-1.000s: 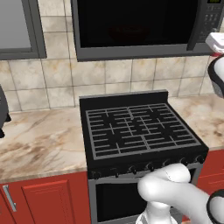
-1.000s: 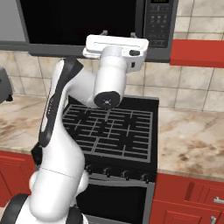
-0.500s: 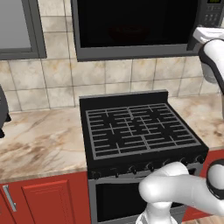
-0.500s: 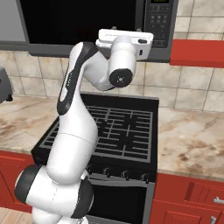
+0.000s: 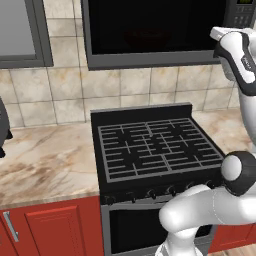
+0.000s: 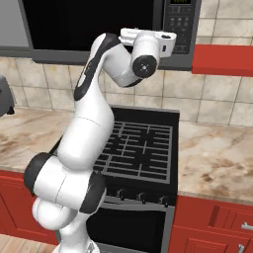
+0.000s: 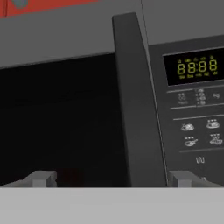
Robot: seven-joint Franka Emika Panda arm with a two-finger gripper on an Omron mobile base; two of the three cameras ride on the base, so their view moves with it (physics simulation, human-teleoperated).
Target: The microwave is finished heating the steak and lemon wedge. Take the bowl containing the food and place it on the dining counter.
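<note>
In the left base view, the microwave (image 5: 155, 30) is seen shut above the stove (image 5: 157, 150). In the right base view, the hand is raised against its button panel (image 6: 180, 24). In the hand view, the gripper (image 7: 111, 179) is spread wide, straddling the door handle (image 7: 135, 100); the display (image 7: 197, 66) reads 8888.

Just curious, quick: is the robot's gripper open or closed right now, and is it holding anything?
Gripper: open, holding nothing, its fingertips either side of the microwave door handle.
</note>
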